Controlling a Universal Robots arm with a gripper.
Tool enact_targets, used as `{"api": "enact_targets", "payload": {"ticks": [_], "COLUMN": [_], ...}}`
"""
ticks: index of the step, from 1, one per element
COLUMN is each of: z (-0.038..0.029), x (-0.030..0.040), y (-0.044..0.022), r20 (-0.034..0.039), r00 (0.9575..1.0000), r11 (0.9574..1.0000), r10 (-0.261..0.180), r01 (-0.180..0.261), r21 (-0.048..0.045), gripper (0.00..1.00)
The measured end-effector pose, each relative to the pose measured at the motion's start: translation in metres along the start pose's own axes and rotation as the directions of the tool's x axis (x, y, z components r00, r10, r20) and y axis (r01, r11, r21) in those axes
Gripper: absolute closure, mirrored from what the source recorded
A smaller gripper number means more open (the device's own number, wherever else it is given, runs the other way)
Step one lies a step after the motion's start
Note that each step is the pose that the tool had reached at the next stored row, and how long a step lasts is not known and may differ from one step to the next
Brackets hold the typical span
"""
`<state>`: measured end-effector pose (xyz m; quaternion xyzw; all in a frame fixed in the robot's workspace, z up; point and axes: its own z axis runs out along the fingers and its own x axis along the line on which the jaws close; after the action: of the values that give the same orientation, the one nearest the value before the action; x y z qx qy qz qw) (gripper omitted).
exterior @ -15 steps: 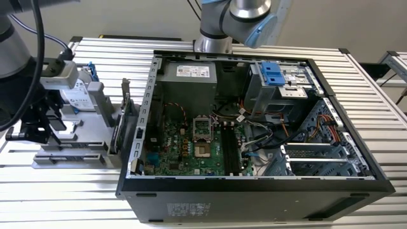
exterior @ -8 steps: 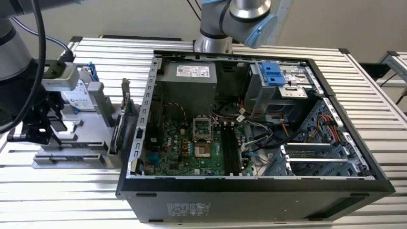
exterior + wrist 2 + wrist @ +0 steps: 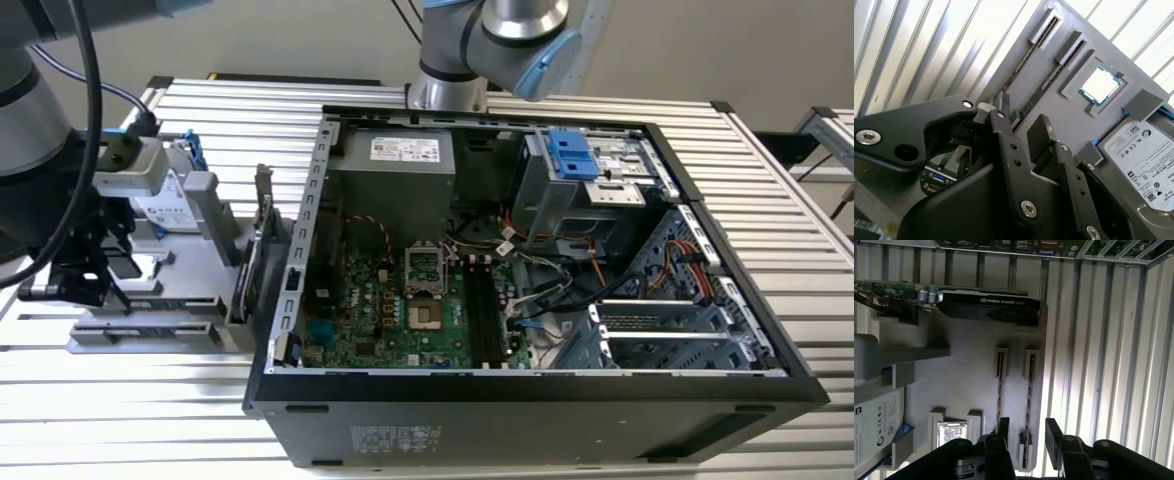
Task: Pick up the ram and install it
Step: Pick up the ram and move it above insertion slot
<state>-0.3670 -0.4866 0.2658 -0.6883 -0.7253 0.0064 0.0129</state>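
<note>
At the exterior view's left the arm (image 3: pixel 27 130) reaches down over a grey holder tray (image 3: pixel 147 330) on the slatted bench (image 3: pixel 787 200). In the first wrist view the pincer (image 3: pixel 1028 426) is spread wide and holds nothing. The ram (image 3: pixel 1029 390) lies edge-up in its slot on the tray and runs between the two fingers (image 3: pixel 1054 437) (how far above it the tips are, I cannot tell). A second stick (image 3: pixel 999 385) lies parallel just beside it, in line with the other finger, so room there is tight. The ram's other side is near the tray's edge, with bare slats beyond. A processor (image 3: pixel 951 432) and a hard drive (image 3: pixel 874 425) sit further off on the tray. Rightward in the exterior view, an upright card (image 3: pixel 260 240) stands between the tray and the open computer case (image 3: pixel 534 405), whose motherboard (image 3: pixel 387 300) faces up.
</note>
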Motion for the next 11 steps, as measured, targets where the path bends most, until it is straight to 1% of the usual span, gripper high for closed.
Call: {"api": "enact_targets", "payload": {"ticks": [3, 11], "z": [0.0015, 0.0051], "x": [0.0, 0.0], "y": [0.0, 0.0002], "r20": [0.0, -0.0002], "r00": [1.0, 1.0], "r11": [1.0, 1.0], "r10": [0.0, 0.0], "r01": [0.0, 0.0], "r21": [0.0027, 0.0029], "gripper": [0.0, 0.0]}}
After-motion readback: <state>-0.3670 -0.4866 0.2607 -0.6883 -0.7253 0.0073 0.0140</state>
